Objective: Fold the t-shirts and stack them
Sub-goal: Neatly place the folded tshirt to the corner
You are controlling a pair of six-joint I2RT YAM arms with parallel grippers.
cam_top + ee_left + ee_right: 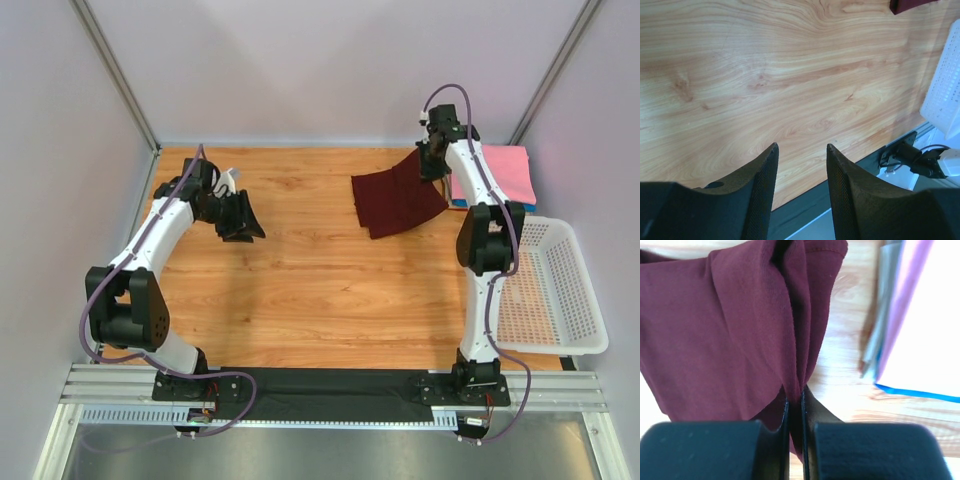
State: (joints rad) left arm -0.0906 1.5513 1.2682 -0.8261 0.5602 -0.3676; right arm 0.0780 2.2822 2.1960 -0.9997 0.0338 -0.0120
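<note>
A dark maroon t-shirt point(397, 196) lies folded at the back right of the wooden table, its right edge lifted. My right gripper point(432, 165) is shut on that lifted edge; in the right wrist view the maroon t-shirt point(715, 330) hangs pinched between the two fingers point(810, 435). To its right lies a stack of folded t-shirts point(497, 172), pink on top with a blue edge beneath, seen as a stack point(925, 330) in the right wrist view. My left gripper point(243, 218) stands open over bare wood at the back left, its fingers point(760, 185) holding nothing.
A white perforated plastic basket point(553, 290) sits on the table at its right edge, with its corner point(946, 90) showing in the left wrist view. A metal rail and a black strip point(320, 385) run along the near edge. Grey walls enclose the table.
</note>
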